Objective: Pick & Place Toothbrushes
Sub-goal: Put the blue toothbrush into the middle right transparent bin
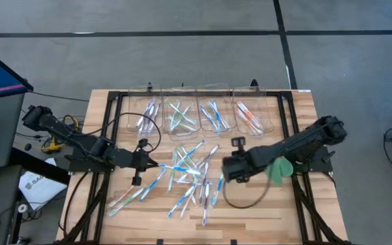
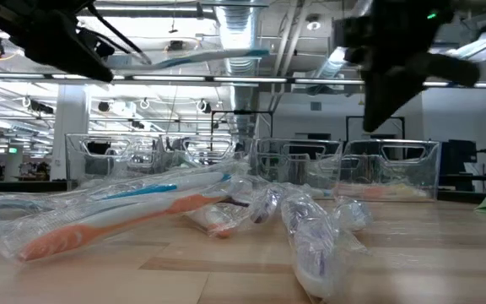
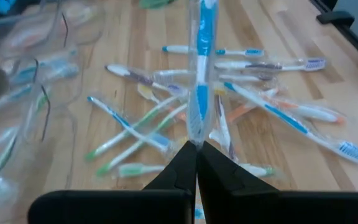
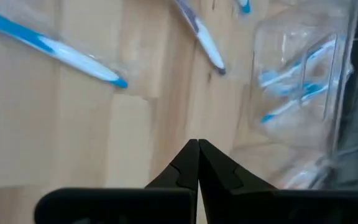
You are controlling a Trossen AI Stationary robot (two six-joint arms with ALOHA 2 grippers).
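Blue-accented wrapped toothbrush [image 3: 199,81] pinched at its end between the closed fingers of the left gripper [image 3: 196,149], held clear above the loose pile of toothbrushes [image 1: 192,177] at table centre. Low view shows it lifted near level overhead [image 2: 213,56].

Left arm reaches in low from the left edge, gripper [image 1: 156,165] at the pile's left fringe. Right arm angles in from the right; right gripper [image 4: 197,148] has its fingers pressed together on nothing, over bare wood [image 4: 79,118] near the pile's right side [image 1: 230,167].

The high view shows the four clear bins [image 1: 209,112] in a row at the far side, each holding a few brushes. Green disc [image 1: 279,170] partly under the right arm. Loose brushes too tangled for an exact count.
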